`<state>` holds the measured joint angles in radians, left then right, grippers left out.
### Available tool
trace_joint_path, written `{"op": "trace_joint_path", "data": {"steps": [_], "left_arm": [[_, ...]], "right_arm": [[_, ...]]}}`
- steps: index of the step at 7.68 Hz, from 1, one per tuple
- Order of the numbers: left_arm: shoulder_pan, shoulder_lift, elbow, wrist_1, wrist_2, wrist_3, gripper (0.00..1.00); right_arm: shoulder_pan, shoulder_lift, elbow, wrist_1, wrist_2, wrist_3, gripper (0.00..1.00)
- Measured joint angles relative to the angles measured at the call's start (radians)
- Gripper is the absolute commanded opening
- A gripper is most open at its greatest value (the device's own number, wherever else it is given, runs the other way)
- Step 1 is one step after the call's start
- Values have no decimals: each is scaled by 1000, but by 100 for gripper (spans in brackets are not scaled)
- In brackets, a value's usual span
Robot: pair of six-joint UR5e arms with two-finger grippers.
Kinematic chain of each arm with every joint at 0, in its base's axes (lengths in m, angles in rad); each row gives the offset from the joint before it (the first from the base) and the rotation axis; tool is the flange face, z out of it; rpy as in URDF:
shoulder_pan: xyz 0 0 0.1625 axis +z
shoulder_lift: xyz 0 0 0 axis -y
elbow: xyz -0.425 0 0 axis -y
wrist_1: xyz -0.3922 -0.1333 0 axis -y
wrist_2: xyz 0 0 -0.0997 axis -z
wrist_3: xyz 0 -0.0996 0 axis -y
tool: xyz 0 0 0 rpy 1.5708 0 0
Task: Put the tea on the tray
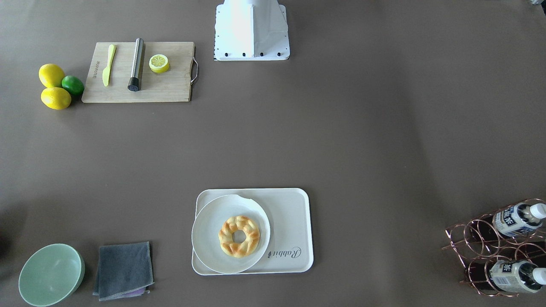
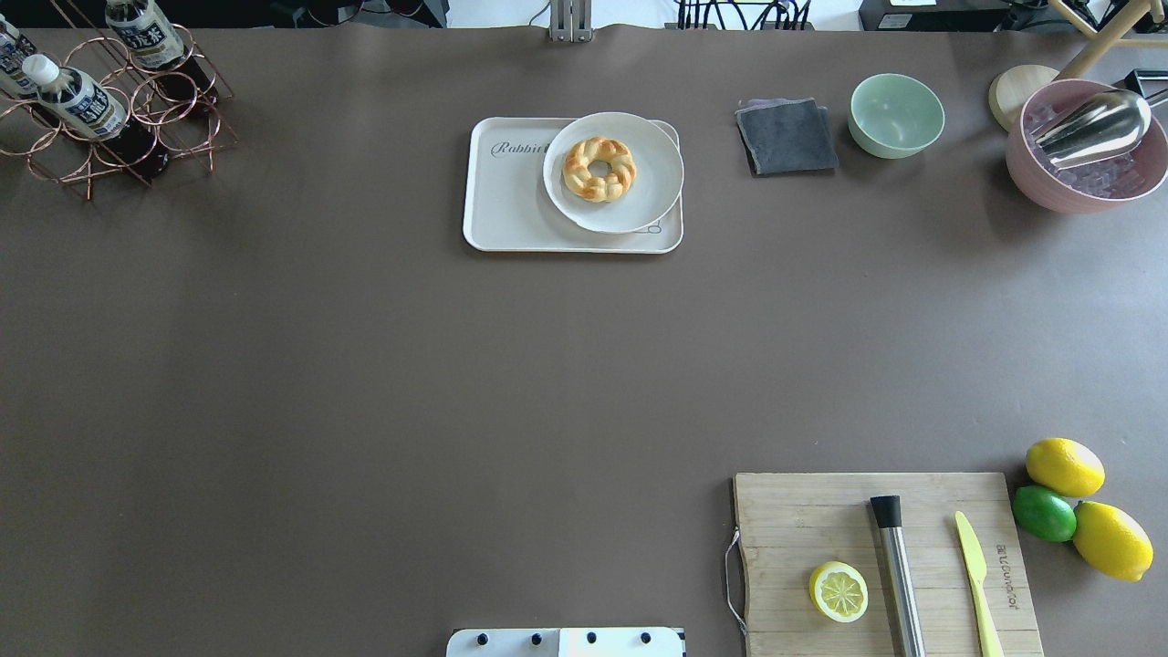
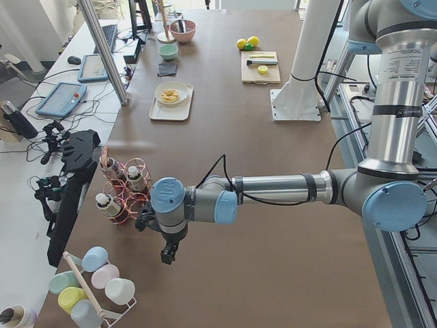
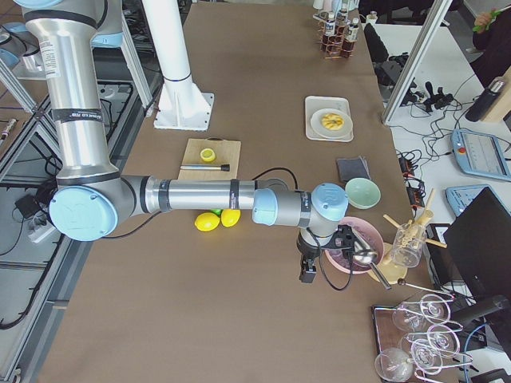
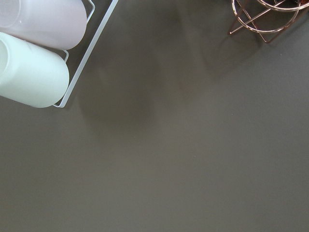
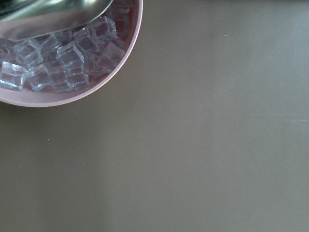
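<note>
Three tea bottles (image 2: 78,100) with white caps and white-and-blue labels lie in a copper wire rack (image 2: 182,100) at the table's far left corner; two of them show in the front view (image 1: 518,219). The cream tray (image 2: 506,196) with "Rabbit" script sits at the far middle and carries a round white plate (image 2: 652,196) with a braided bread ring (image 2: 599,169). My left gripper (image 3: 166,257) hangs above the table beside the rack; I cannot tell if it is open. My right gripper (image 4: 306,275) hangs beside a pink ice bowl (image 4: 351,243); I cannot tell its state.
A wooden cutting board (image 2: 803,520) holds a lemon half (image 2: 838,591), a steel muddler (image 2: 897,570) and a yellow knife (image 2: 976,575). Lemons and a lime (image 2: 1045,513) lie beside it. A grey cloth (image 2: 787,137) and green bowl (image 2: 896,114) sit far right. Pastel cups (image 5: 34,72) lie near the left wrist.
</note>
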<state>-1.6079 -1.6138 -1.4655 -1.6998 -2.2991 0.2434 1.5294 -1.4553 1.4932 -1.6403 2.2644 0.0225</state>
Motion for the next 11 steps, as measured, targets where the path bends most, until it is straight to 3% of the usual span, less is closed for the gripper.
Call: {"op": "trace_joint_path", "data": {"steps": [11], "left_arm": [[0,-1,8,-24,-3,-12,98]], "right_arm": [[0,-3,4,-1,4,1,100]]}}
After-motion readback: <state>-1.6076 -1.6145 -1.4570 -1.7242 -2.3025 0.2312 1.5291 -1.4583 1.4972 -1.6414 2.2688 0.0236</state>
